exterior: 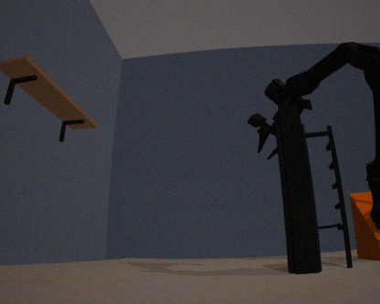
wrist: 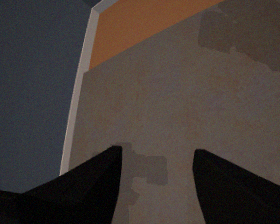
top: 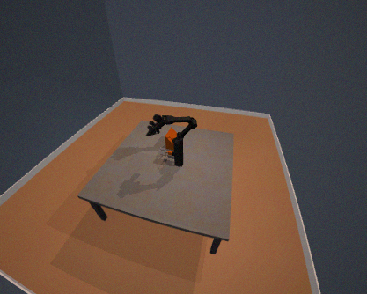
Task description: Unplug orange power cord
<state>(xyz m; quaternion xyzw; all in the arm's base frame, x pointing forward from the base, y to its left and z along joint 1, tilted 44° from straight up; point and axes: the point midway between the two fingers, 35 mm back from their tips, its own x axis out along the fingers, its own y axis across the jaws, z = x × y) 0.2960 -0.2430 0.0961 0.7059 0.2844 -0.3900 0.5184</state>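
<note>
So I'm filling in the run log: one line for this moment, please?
claw: partly closed, empty | over table, pointing down | plug, cord, strip: not visible | stage: approach

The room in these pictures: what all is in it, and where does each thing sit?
Grey rectangular table: one, dark legs, mid-floor.
Orange floor: one, pale-bordered, around the table.
Blue-grey walls: on all sides.
Orange wooden wall shelf: one, black brackets, high on the wall.
Orange blocky object: one, on the table by the arm's base.
Black upright post: one, on the table.
Thin black ladder-like rack: one, beside the post.
Black robot arm: one; end effector partly closed, empty, above the table.
</note>
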